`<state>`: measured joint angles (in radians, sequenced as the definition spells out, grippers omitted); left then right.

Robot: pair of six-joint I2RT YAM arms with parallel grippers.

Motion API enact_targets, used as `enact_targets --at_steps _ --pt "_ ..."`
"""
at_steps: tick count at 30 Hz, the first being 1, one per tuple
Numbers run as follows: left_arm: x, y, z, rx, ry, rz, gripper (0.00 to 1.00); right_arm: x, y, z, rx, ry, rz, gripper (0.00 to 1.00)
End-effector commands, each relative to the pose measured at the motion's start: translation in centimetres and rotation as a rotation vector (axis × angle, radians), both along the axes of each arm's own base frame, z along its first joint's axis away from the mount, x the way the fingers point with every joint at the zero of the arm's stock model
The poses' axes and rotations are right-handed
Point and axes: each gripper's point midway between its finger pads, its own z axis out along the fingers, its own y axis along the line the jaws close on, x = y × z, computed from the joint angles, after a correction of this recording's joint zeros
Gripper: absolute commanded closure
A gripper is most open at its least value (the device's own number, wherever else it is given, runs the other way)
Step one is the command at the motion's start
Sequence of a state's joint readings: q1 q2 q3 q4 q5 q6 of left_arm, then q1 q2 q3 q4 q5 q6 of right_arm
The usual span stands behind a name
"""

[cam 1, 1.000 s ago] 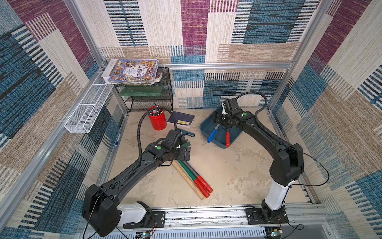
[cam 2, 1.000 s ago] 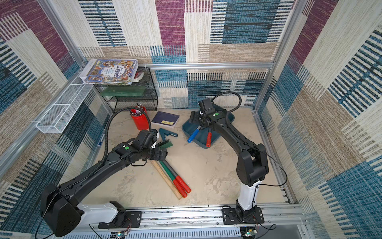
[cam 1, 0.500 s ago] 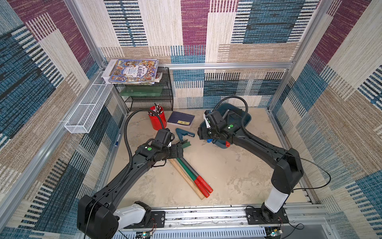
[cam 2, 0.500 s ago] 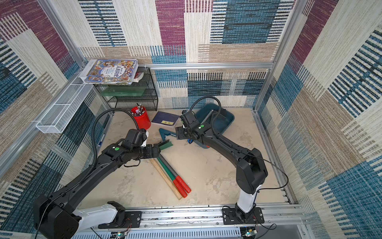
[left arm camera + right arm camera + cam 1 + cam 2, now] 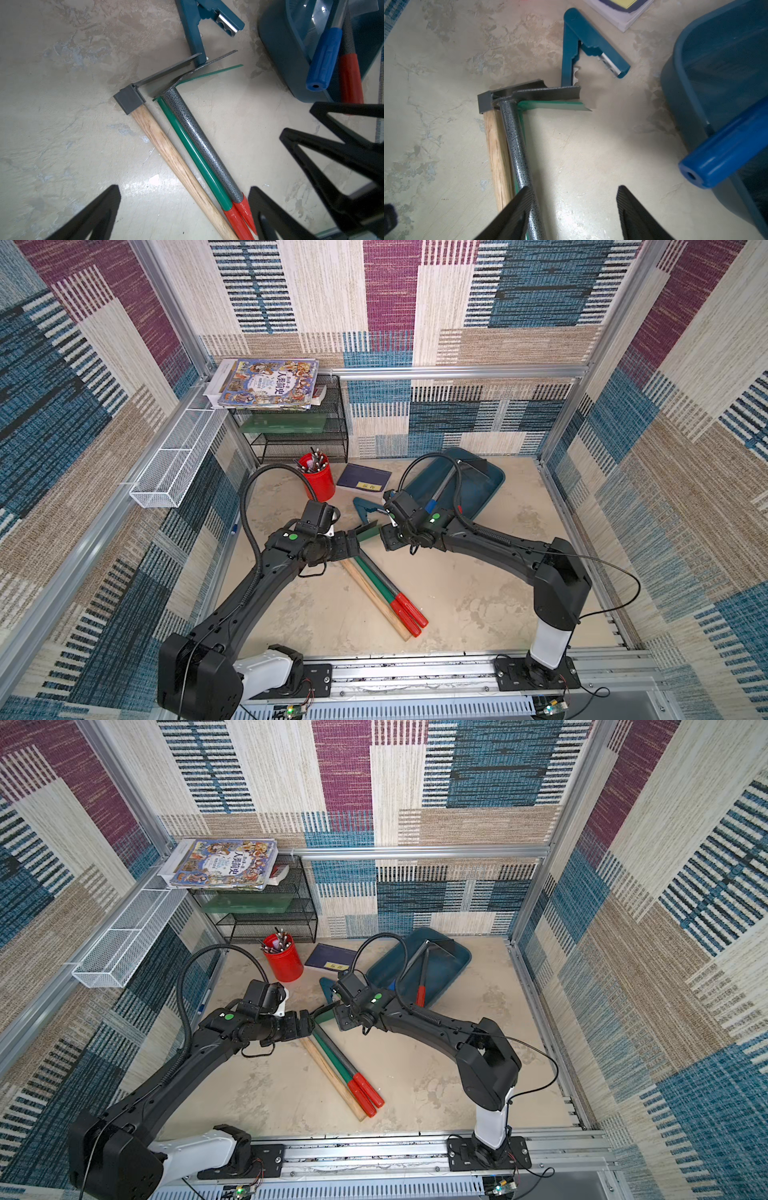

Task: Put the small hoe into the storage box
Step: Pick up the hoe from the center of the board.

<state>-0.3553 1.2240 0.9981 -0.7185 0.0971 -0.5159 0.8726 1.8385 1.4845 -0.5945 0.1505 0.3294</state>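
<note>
Here, in both top views, the two black arms [image 5: 490,543] cover the jaw tips and most of the blades; the shallow teal-blue plastic storage box [image 5: 478,493] sits by the back wall [image 5: 457,418].

Left wrist view: the left gripper [image 5: 184,188], spread wide and empty, hangs over the speckled grey metal small hoe [image 5: 204,145], its red grip cut off.

Right wrist view: the right gripper [image 5: 573,188] gapes, gripping nothing. One finger [image 5: 515,216] overlaps the hoe's shaft, contact unclear. Bare floor [image 5: 591,145] separates hoe and box.
</note>
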Motion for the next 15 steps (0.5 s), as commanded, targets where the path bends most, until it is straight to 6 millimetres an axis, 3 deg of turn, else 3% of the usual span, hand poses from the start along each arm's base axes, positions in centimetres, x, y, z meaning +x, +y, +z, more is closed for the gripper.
enact_targets --at_steps 1,15 --pt "-0.3 0.0 -0.2 -0.019 0.018 -0.004 0.0 -0.1 0.8 -0.6 -0.017 -0.022 0.004 0.33" --pt "-0.9 2.0 -0.9 -0.03 0.043 0.049 0.0 -3.3 3.4 -5.0 -0.117 0.011 0.111 0.37"
